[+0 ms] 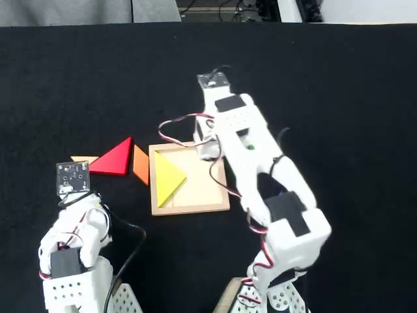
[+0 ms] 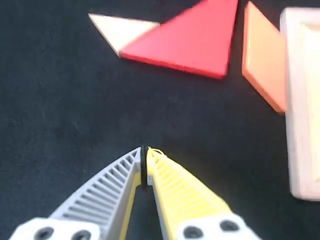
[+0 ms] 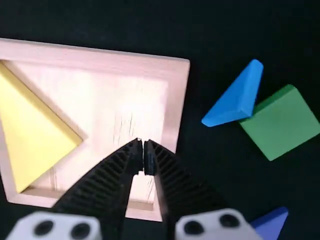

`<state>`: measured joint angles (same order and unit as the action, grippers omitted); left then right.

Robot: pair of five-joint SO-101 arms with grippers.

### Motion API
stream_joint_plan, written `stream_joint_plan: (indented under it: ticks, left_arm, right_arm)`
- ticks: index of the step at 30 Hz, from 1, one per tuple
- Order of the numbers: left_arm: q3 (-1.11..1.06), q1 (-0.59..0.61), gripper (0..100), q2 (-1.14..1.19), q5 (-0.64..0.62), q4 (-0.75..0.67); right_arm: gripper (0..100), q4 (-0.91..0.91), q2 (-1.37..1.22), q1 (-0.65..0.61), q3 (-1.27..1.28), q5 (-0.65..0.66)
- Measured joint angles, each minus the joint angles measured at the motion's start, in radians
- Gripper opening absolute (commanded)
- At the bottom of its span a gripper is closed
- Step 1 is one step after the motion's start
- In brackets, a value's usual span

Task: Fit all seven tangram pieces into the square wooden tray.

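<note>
Black worktop [image 1: 339, 98], square wooden tray [image 1: 193, 208] near centre. Yellow triangle [image 1: 167, 176] sits inside the tray against its 9 o'clock wall; the rest of the tray floor is bare wood. Outside, at the tray's 9 o'clock: orange piece [image 1: 141, 165] just beside the rim, then red triangle [image 1: 113, 160], then pale piece [image 1: 83, 158] touching the red one's far corner. Blue triangle [image 3: 235, 96] and green square [image 3: 281, 121] lie on the cloth past the tray's opposite rim, touching each other; second blue piece [image 3: 272, 222] nearby, mostly cut off. Left gripper [image 2: 145, 150] hangs over bare cloth near the red triangle, fingers pressed together, holding nothing. Right gripper [image 3: 142, 146] hangs over the tray floor near its rim, fingers also together, holding nothing.
</note>
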<state>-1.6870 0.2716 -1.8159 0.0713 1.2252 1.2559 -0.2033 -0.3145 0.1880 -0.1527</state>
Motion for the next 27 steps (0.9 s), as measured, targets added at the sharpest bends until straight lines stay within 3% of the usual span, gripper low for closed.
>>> stream_joint_plan:
  ticks: [7, 11, 15, 18, 27]
  left_arm:
    - [0.029, 0.166, 3, 0.000, 0.011, -0.018]
    - [0.029, 0.172, 4, 0.000, 0.152, -0.043]
    - [0.041, 0.170, 12, 0.000, 0.348, -0.068]
    - [0.066, 0.115, 13, 0.000, 0.456, -0.064]
    - [0.270, -0.063, 13, 0.170, 0.637, 0.109]
  right_arm:
    - [1.1, -0.206, 0.253, 0.060, 0.236, 0.000]
    - [1.7, -0.445, 0.368, 0.075, 0.450, 0.000]
    - [12.8, -0.631, 0.413, 0.083, 0.588, 0.043]
    - [19.1, -0.658, 0.414, 0.083, 0.597, 0.092]
    - [16.7, -0.690, 0.399, 0.084, 0.598, 0.115]
